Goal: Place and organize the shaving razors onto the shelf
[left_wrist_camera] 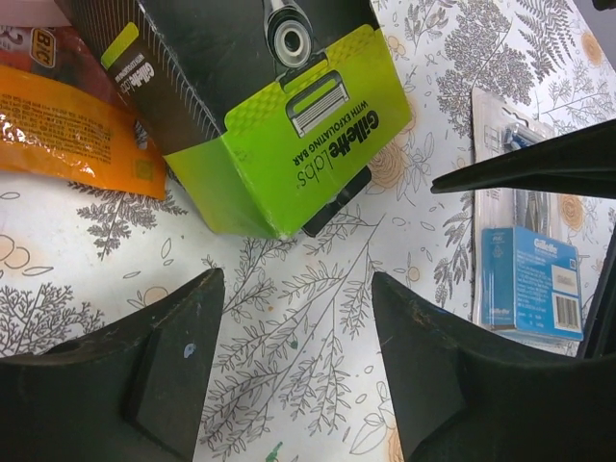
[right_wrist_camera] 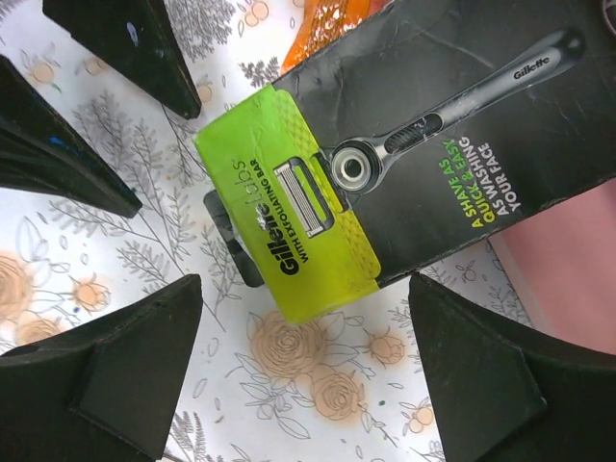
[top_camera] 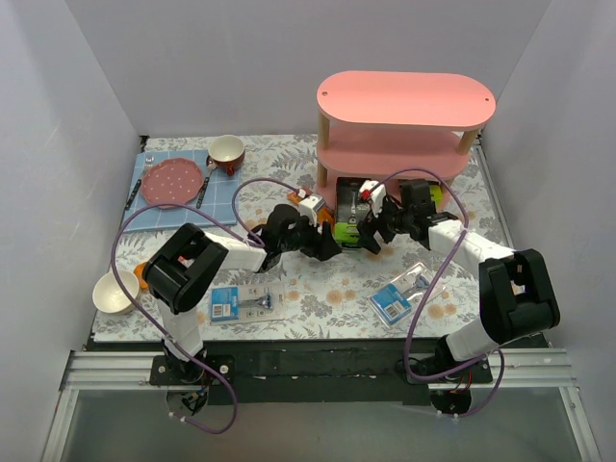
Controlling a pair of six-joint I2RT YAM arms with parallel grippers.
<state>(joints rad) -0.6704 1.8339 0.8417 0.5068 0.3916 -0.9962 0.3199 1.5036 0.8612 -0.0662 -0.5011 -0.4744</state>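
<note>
A dark grey razor box with a lime-green end [left_wrist_camera: 289, 125] lies at the foot of the pink shelf [top_camera: 404, 101], its green end [right_wrist_camera: 289, 226] sticking out over the floral cloth. From the left my left gripper [left_wrist_camera: 298, 289] faces it, open, with only cloth between the fingers. My right gripper [right_wrist_camera: 306, 284] stands open just short of the green end and holds nothing. In the top view both grippers [top_camera: 329, 241] [top_camera: 373, 236] meet in front of the box [top_camera: 349, 197]. Two blister razor packs [top_camera: 241, 303] [top_camera: 399, 298] lie flat nearer the arms. Another lime-green patch [top_camera: 438, 196] shows low by the shelf.
An orange snack pack [left_wrist_camera: 67, 125] lies beside the box. At the back left a blue mat [top_camera: 173, 197] carries a pink plate [top_camera: 173, 180], cutlery and a red-brown cup [top_camera: 227, 152]. A white bowl [top_camera: 114, 292] sits at the table's left edge. Grey walls close in three sides.
</note>
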